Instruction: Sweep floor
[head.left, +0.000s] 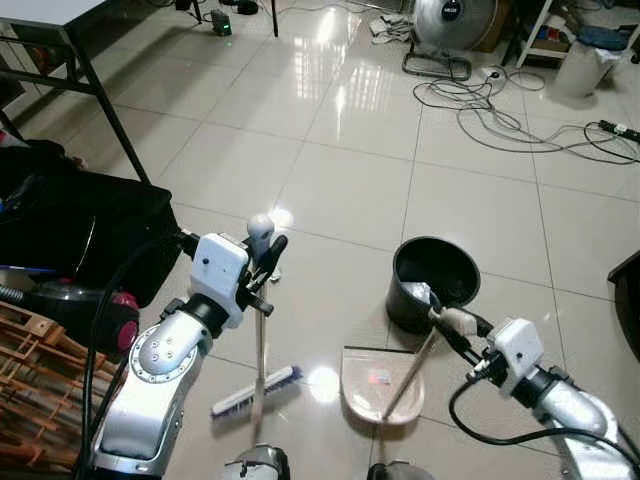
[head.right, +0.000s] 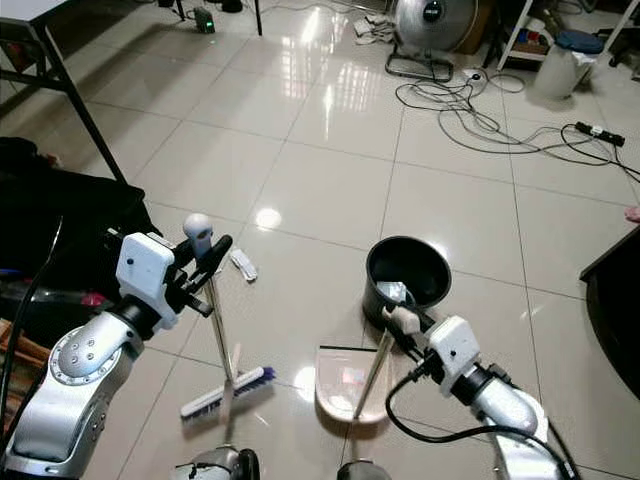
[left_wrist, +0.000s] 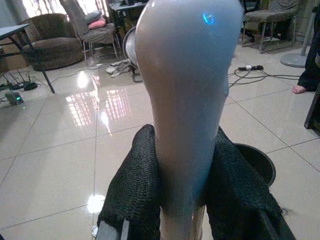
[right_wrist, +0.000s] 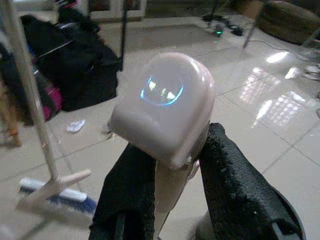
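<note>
My left gripper (head.left: 268, 250) is shut on the rounded white top of the broom handle (left_wrist: 185, 100), with its black fingers (left_wrist: 132, 190) on either side. The broom's blue-bristled head (head.left: 255, 392) rests on the tiles below it. To its right, my right gripper (head.left: 450, 325) is shut on the pale knob of the dustpan handle (right_wrist: 162, 107). The beige dustpan (head.left: 380, 385) lies flat on the floor with a small pink scrap (head.left: 378, 376) in it. A black round bin (head.left: 435, 280) stands just behind the dustpan. A white scrap (head.right: 243, 265) lies on the tiles near the broom.
A black bag (head.left: 80, 230) and a wooden rack (head.left: 35, 390) crowd the left. A table with black legs (head.left: 110, 110) stands at the far left. A fan (head.left: 450, 25) and loose cables (head.left: 520, 120) lie at the far right. Dark furniture (head.left: 628, 300) edges the right side.
</note>
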